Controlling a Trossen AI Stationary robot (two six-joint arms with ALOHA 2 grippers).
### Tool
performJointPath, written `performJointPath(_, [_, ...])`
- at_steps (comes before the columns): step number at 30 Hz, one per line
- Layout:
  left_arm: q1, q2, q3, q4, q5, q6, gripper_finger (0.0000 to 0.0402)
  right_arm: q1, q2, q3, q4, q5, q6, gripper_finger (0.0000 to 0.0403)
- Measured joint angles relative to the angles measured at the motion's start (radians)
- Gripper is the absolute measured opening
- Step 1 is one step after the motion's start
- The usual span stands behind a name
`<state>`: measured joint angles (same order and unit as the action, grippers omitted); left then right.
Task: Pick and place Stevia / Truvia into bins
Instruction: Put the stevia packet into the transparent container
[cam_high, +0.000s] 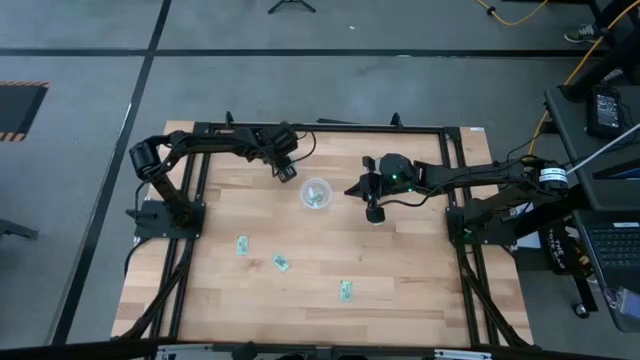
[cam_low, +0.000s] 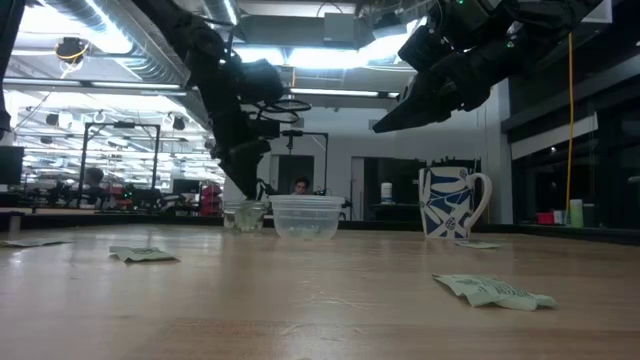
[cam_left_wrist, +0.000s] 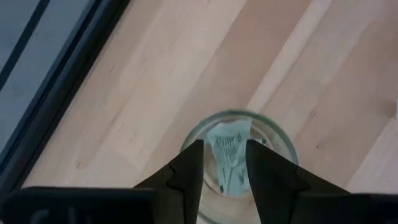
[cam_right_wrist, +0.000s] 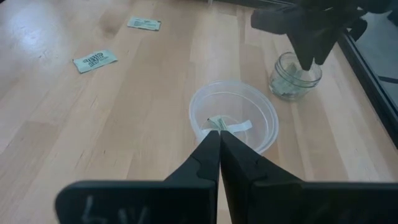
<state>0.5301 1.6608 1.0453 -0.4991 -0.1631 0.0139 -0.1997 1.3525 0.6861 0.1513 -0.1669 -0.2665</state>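
Observation:
The little clear bin (cam_left_wrist: 239, 163) stands on the wooden table with a pale green Stevia / Truvia sachet (cam_left_wrist: 229, 149) upright inside it. My left gripper (cam_left_wrist: 224, 155) hangs open just above its mouth, both fingers over the opening, touching nothing. The gripper (cam_high: 287, 174) is at the table's far middle. The wider whitish bin (cam_right_wrist: 233, 118) beside it holds a sachet (cam_right_wrist: 229, 127). My right gripper (cam_right_wrist: 219, 138) hovers shut and empty higher than that bin and off to its right. Three loose sachets (cam_high: 242, 245), (cam_high: 281, 262), (cam_high: 346, 291) lie flat nearer the front edge.
A blue and white mug (cam_low: 455, 200) stands on the table under the right arm. A black frame (cam_high: 320, 127) runs along the table's far edge and sides. Bare wood lies between the bins and the loose sachets.

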Motion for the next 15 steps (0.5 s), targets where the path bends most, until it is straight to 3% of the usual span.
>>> performJointPath(9, [-0.004,0.0,0.066,-0.145,0.006,0.045,0.0108,0.0,0.0,0.0,-0.013,0.0,0.0,0.0016])
performJointPath(15, [-0.039,-0.032,0.066,-0.182,0.093,0.148,0.0074,0.0,0.0,0.0,-0.02,0.0,-0.002,0.0016])
